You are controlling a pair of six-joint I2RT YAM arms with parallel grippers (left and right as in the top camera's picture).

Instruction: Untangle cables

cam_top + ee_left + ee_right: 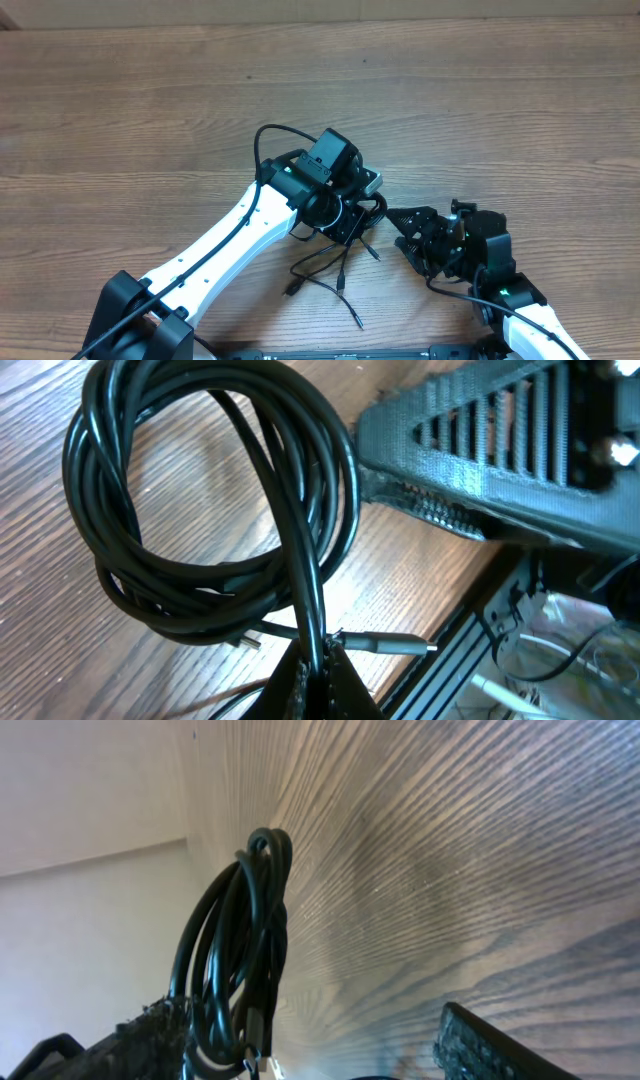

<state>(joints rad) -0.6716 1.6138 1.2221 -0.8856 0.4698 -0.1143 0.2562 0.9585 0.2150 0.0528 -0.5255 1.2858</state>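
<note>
The cables (200,550) are a bundle of thin black cords looped together, lifted a little off the wooden table (150,110). Plugs with silvery tips stick out of the bundle. My left gripper (322,675) is shut on a strand of the bundle. In the overhead view the loose ends (330,275) trail toward the front edge below the left gripper (355,222). My right gripper (402,235) is open just right of the bundle. In the right wrist view the loops (235,970) hang against its left finger, with the jaws (320,1050) wide apart.
A thicker black wire (270,140) arcs over the left arm. A black rail (350,353) runs along the table's front edge. The right gripper's body (500,450) sits close beside the bundle in the left wrist view.
</note>
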